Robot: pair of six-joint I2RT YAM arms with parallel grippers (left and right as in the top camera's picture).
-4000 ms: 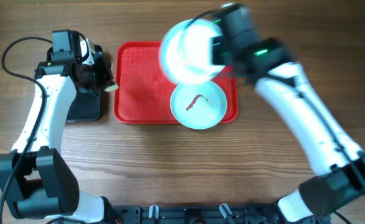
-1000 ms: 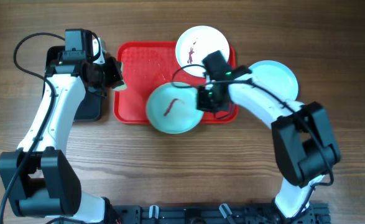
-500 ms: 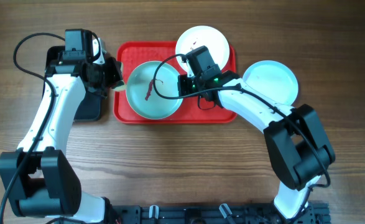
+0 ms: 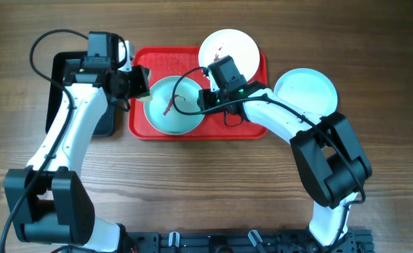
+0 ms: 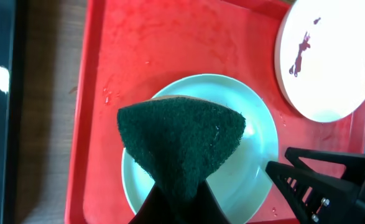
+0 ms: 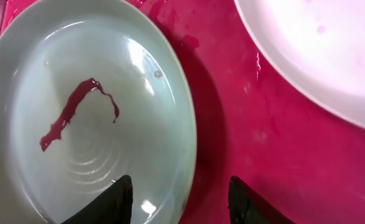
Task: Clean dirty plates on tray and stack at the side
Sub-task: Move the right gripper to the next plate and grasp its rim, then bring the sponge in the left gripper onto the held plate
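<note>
- Overhead: straight down from high, framing brown wooden table (image 4: pixel 192 183) and large red rectangular plastic tray (image 4: pixel 164 60).
- Left wrist: close above tray's left side, facing down.
- Right wrist: closest; shares smeared pale blue round plate (image 4: pixel 160 116) with both.

Both arms are the same build: white moulded link shells (image 4: pixel 69 133) and black joint housings (image 4: pixel 333 165). The left pincer (image 4: pixel 140 84) and right pincer (image 4: pixel 205 98) are matte black with tapered black fingers (image 6: pixel 110 200). In the left wrist view, the right pincer's finger has a ribbed inner edge and a small silver screw head (image 5: pixel 323 200). A thin black cable (image 4: pixel 36 46) loops off the left arm, and a second black cable loop (image 4: pixel 180 84) sits by the right wrist. There's a green status light (image 4: pixel 242 90) on the right wrist housing. Chunky black base blocks (image 4: pixel 48 211) are at the near counter edge.
</note>
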